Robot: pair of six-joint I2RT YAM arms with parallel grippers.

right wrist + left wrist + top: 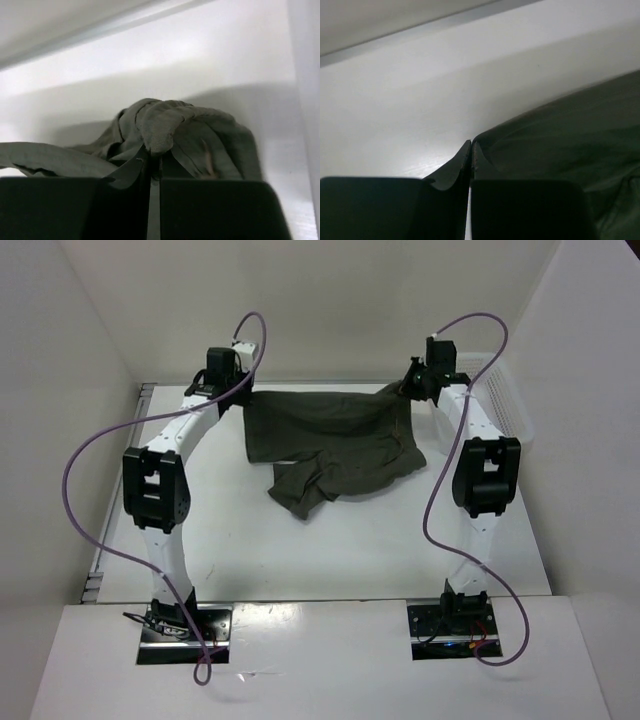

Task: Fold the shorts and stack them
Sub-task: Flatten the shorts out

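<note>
The dark olive-green shorts [335, 445] are held up over the white table at the back, their upper edge stretched between both grippers and a crumpled part hanging toward the front. My left gripper [238, 392] is shut on the shorts' far left corner [530, 150]; its fingers [470, 150] are pressed together on the fabric edge. My right gripper [410, 388] is shut on the far right corner, where fabric [175, 125] bunches over its fingertips [156, 161].
A white mesh basket [505, 405] stands at the back right, close to the right arm. The back wall runs just behind both grippers. Purple cables loop beside each arm. Bare table lies in front of the shorts.
</note>
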